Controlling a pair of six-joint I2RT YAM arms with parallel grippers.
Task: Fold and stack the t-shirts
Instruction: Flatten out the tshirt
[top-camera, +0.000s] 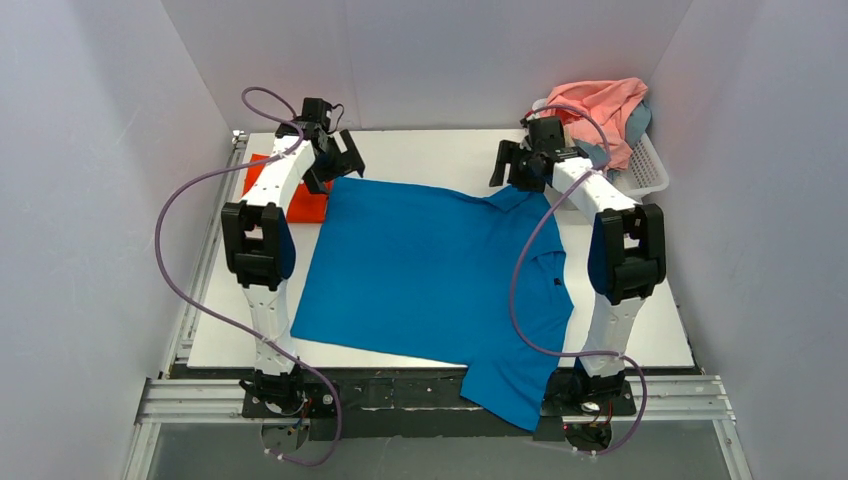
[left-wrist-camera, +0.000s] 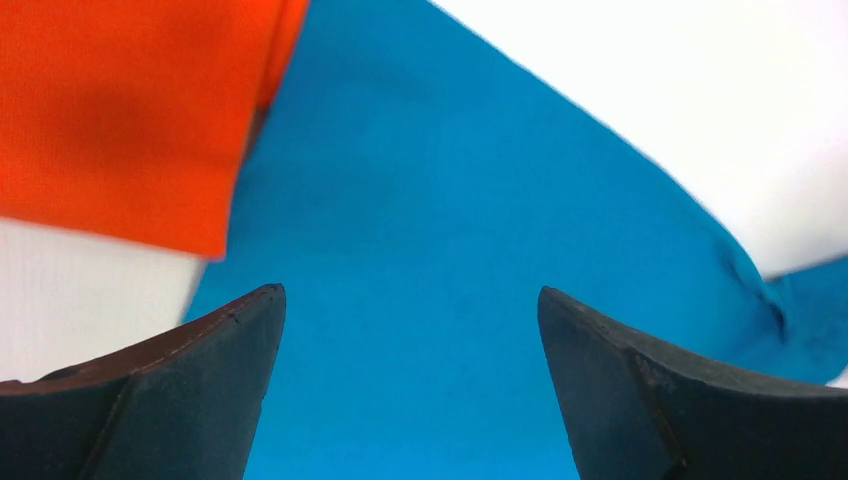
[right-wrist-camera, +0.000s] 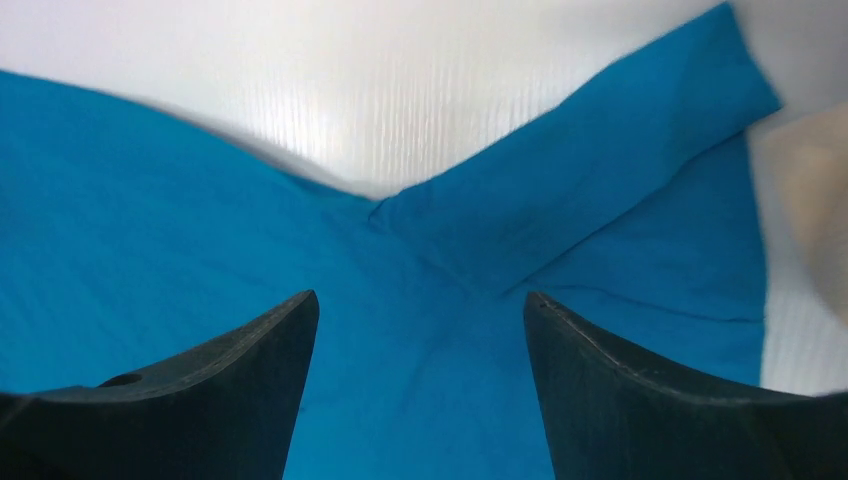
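A bright blue t-shirt (top-camera: 430, 275) lies spread flat across the white table, one sleeve hanging over the near edge. A folded orange-red t-shirt (top-camera: 300, 195) lies at the far left, partly under the left arm. My left gripper (top-camera: 340, 160) is open and empty above the blue shirt's far left corner; the left wrist view shows blue cloth (left-wrist-camera: 420, 300) between the jaws and orange cloth (left-wrist-camera: 130, 110) beside it. My right gripper (top-camera: 515, 170) is open and empty over the far right sleeve (right-wrist-camera: 560, 190).
A white lattice basket (top-camera: 645, 170) at the far right corner holds pink (top-camera: 605, 105) and dusty blue shirts. White walls close in the table on three sides. Bare white tabletop (top-camera: 430, 155) shows along the far edge.
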